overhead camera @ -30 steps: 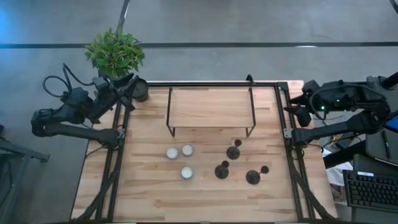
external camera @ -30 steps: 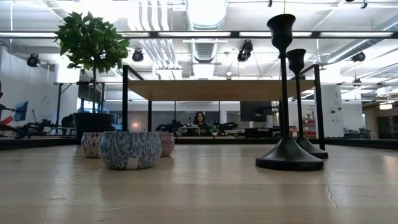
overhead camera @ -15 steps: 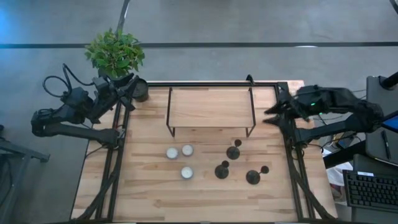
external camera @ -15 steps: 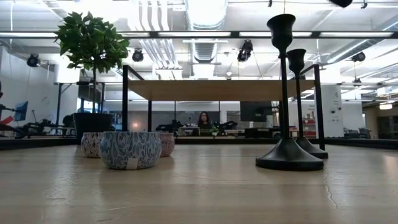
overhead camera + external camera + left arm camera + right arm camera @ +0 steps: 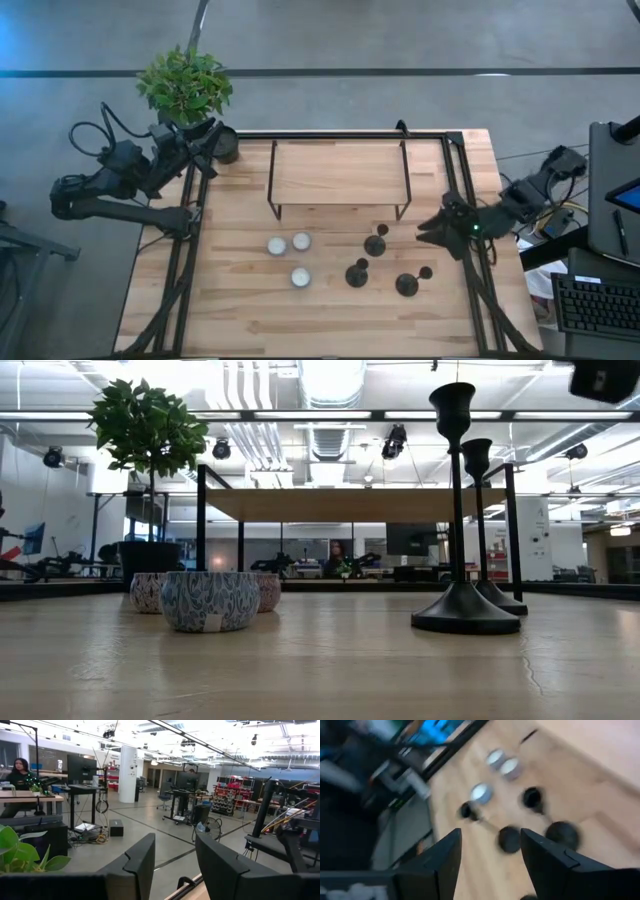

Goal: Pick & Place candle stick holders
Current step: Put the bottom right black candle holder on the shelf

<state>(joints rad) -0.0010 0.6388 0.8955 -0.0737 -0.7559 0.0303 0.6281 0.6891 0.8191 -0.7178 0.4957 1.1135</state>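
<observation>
Three black candle stick holders stand upright on their disc bases on the wooden table: one (image 5: 375, 243) nearest the riser, one (image 5: 357, 272) nearer the front, one (image 5: 408, 283) to the right. Two show in the low view (image 5: 458, 510). My right gripper (image 5: 428, 228) is open and empty above the table, just right of the holders, which appear blurred past its fingers in the right wrist view (image 5: 510, 838). My left gripper (image 5: 210, 135) is open and empty at the far left corner, beside the plant pot (image 5: 226, 146); its wrist view (image 5: 175, 865) looks into the room.
Three white tealights (image 5: 290, 255) sit left of the holders. A wooden riser on black legs (image 5: 340, 172) stands at the table's far middle. A potted plant (image 5: 185, 85) is at the far left corner. Black frame rails (image 5: 182, 270) run along both sides.
My right gripper has swung from the table's far right corner toward the near edge and inward over the table, ending close to the right of the candle stick holders. The holders and tealights have stayed where they were.
</observation>
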